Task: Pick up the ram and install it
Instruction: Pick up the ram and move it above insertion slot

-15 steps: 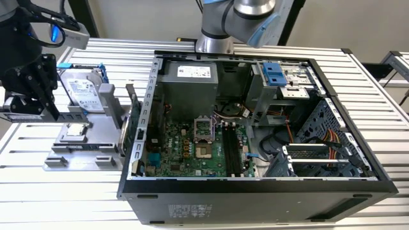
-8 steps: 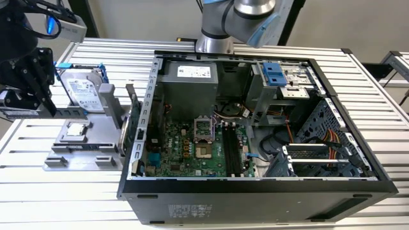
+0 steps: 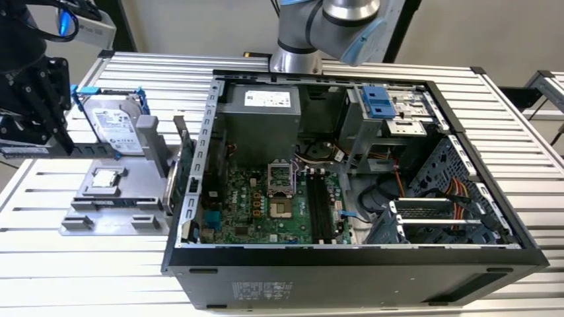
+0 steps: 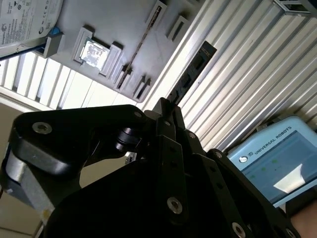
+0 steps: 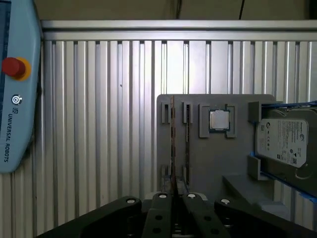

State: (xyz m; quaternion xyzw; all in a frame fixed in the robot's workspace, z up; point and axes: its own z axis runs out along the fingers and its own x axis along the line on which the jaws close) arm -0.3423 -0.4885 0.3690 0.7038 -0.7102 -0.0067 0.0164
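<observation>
My black gripper (image 5: 177,197) is shut on the ram (image 5: 172,139), which I see edge-on as a thin dark strip reaching out from between the fingers. The second wrist view shows the ram (image 4: 194,67) as a narrow dark stick leaving the gripper (image 4: 166,106). In the exterior view the gripper (image 3: 35,140) hangs at the far left above the slatted table, with the ram (image 3: 35,151) held in its fingers. It is well apart from the open computer case (image 3: 352,261). The motherboard's long black memory slots (image 3: 321,211) lie inside the case.
A grey holder plate (image 3: 115,201) lies between the gripper and the case. It carries a silver hard drive in a blue frame (image 3: 115,125), a small square processor (image 3: 105,177) and another thin board on edge (image 3: 183,172). A pale blue teach pendant (image 5: 17,99) lies on the table.
</observation>
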